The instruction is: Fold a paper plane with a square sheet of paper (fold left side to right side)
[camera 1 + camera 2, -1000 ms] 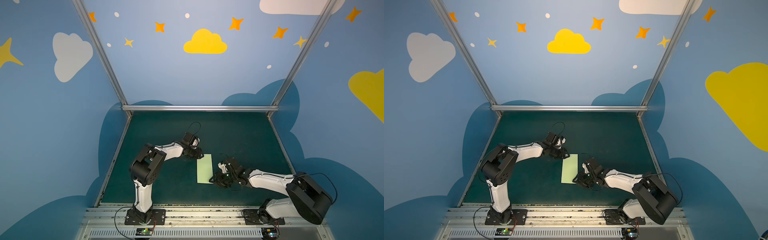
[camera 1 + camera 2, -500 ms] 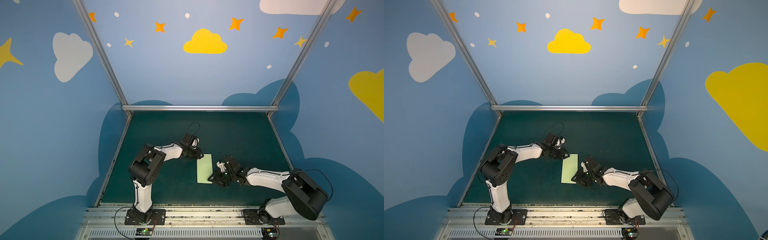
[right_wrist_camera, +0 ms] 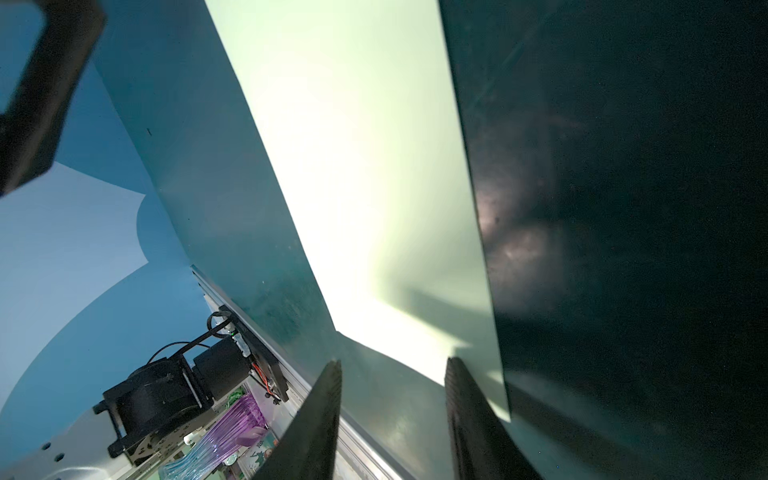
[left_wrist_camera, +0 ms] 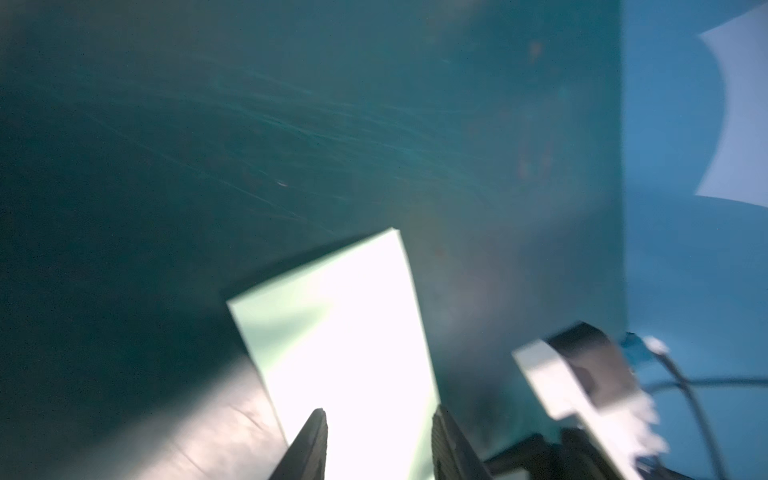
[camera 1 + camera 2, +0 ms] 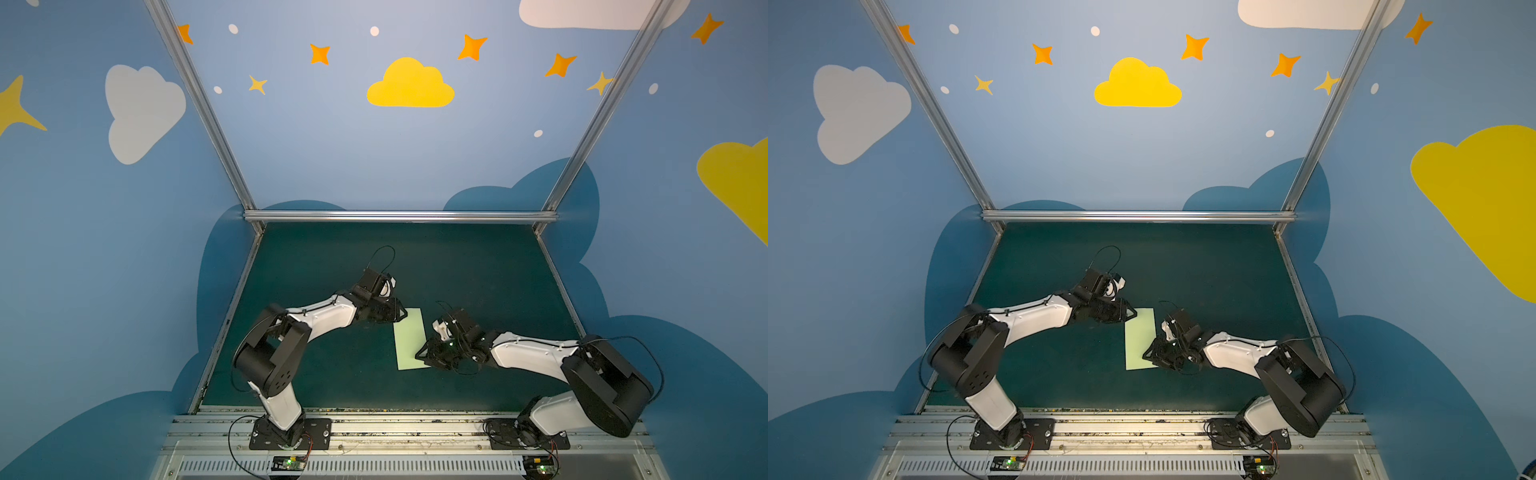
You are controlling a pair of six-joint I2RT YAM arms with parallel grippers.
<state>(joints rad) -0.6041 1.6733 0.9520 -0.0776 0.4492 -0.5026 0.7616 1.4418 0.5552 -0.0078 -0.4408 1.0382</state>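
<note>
The folded pale green paper [image 5: 409,338] lies flat on the table [image 5: 478,270], left gripper [image 5: 402,313] at its far corner, right gripper [image 5: 420,355] at its near corner; only the wrist views show both grippers' fingers [image 4: 311,444] apart, empty.

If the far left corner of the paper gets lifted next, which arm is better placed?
Left, probably. The left gripper sits at the far left corner of the paper, jaws open. The right gripper is at the near right edge and would have to reach along it.
</note>
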